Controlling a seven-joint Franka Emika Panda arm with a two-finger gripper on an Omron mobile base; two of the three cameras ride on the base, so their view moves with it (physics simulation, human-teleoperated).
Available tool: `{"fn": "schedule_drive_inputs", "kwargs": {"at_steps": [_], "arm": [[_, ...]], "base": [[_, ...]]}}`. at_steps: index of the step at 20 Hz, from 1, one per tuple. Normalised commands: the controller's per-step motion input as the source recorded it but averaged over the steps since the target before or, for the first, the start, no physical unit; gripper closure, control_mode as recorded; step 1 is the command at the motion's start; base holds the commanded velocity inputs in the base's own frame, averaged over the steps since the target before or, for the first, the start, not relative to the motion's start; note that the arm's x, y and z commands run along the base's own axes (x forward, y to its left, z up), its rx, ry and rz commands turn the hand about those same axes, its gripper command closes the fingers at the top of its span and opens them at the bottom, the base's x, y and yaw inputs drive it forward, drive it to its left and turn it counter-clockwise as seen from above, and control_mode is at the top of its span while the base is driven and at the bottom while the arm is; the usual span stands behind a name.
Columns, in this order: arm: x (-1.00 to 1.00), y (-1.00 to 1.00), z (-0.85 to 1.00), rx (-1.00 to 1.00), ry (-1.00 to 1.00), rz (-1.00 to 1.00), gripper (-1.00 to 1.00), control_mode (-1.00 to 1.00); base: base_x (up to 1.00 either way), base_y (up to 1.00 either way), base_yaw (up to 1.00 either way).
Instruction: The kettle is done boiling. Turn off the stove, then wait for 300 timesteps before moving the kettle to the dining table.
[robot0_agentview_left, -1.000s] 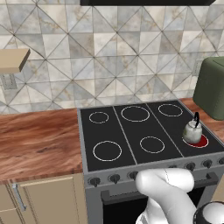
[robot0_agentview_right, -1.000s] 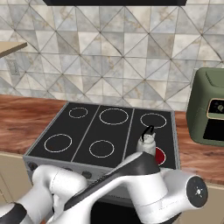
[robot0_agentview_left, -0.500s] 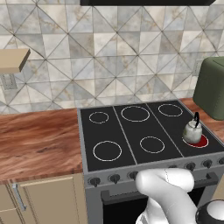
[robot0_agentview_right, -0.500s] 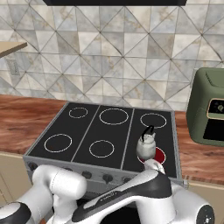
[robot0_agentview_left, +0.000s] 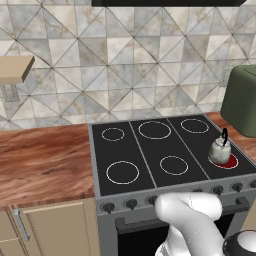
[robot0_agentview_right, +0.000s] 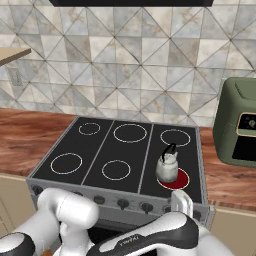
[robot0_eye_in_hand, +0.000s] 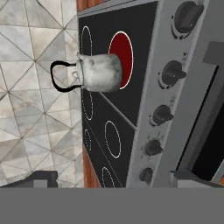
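Kettle (robot0_agentview_left: 220, 149): upright on the front right burner (robot0_agentview_right: 176, 179) of the stove (robot0_agentview_left: 150, 152), handle arched over the top; also seen at (robot0_agentview_right: 167, 167) and (robot0_eye_in_hand: 99, 72).
Burner: glows red under and beside the kettle; the other five rings are white outlines on black glass.
Knobs (robot0_eye_in_hand: 173, 72): dark row along the grey steel front, below the glass.
Gripper: in front of the stove's front edge, looking across the knob row at the kettle; fingertips not clear in the hand view, so cannot tell whether spread or pressed together.
Arm (robot0_agentview_right: 150, 235): low, across the stove front.
Desk (robot0_agentview_left: 45, 160): wood top left of the stove.
Green appliance (robot0_agentview_right: 239, 130): on the desk right of the stove, apart from the kettle.
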Motion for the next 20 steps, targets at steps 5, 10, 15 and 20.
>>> {"fn": "schedule_drive_inputs", "kwargs": {"at_steps": [5,10,15,20], "arm": [[0.20,0.00,-0.26,0.12,0.00,-0.15,-1.00,-1.00],[0.38,-0.01,-0.39,0.14,0.00,-0.16,-1.00,-1.00],[0.21,-0.15,-0.40,0.10,0.01,-0.19,-1.00,-1.00],[0.03,-0.32,-0.40,0.09,-0.01,-0.21,-1.00,-1.00]], "base": [[0.00,0.00,0.00],[0.00,0.00,0.00],[0.00,0.00,0.00],[0.00,0.00,0.00]]}}
